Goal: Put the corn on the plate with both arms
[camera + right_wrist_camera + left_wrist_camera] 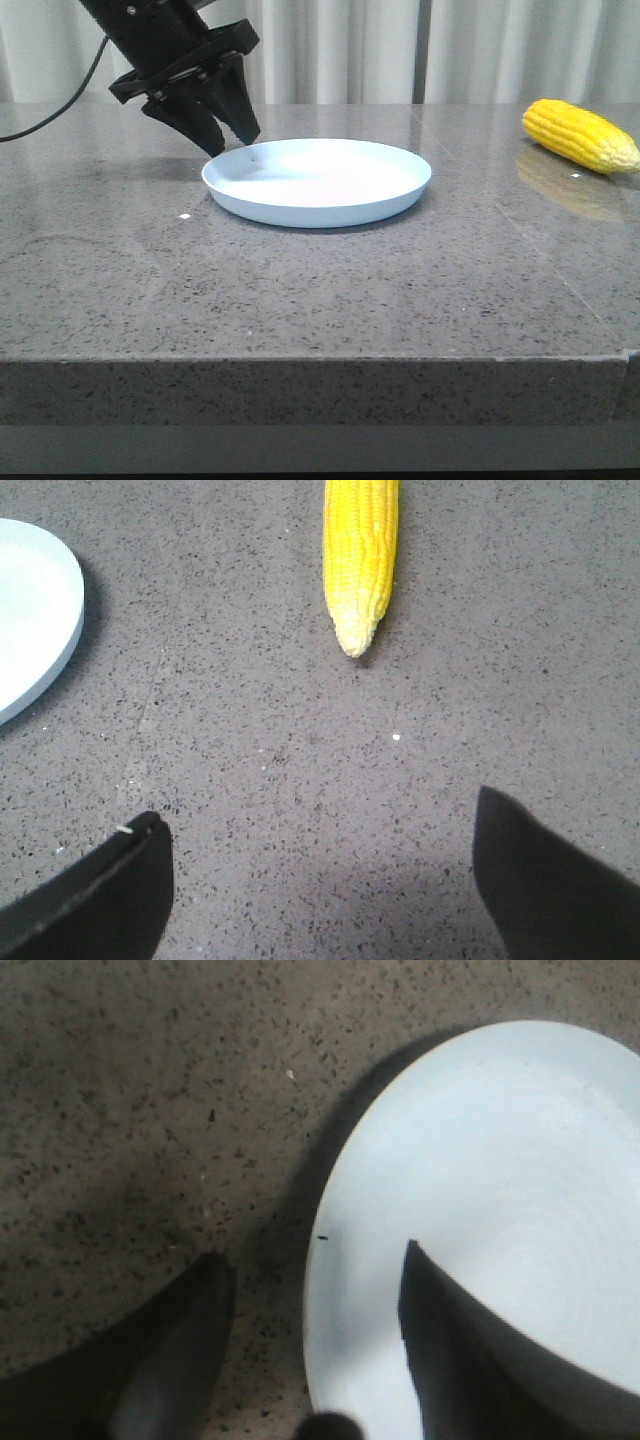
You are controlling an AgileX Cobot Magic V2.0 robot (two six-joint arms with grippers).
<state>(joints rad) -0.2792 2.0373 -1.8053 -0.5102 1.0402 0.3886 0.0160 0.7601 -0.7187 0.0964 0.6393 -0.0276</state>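
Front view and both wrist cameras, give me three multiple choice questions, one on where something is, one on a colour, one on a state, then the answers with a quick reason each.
1. Where does the corn lie?
A. On the plate
B. On the table, right of the plate
C. In the right claw

2. What colour is the plate?
A. Pale bluish-white
B. Red
C. Black

3. How is the left claw?
A. Shut on the corn
B. Open, one finger outside the plate's rim and one over the plate
C. Out of view

Answers:
1 B: the cob rests on the grey table, apart from the plate.
2 A: all views show it pale.
3 B: the left wrist view shows its fingers spread astride the rim.
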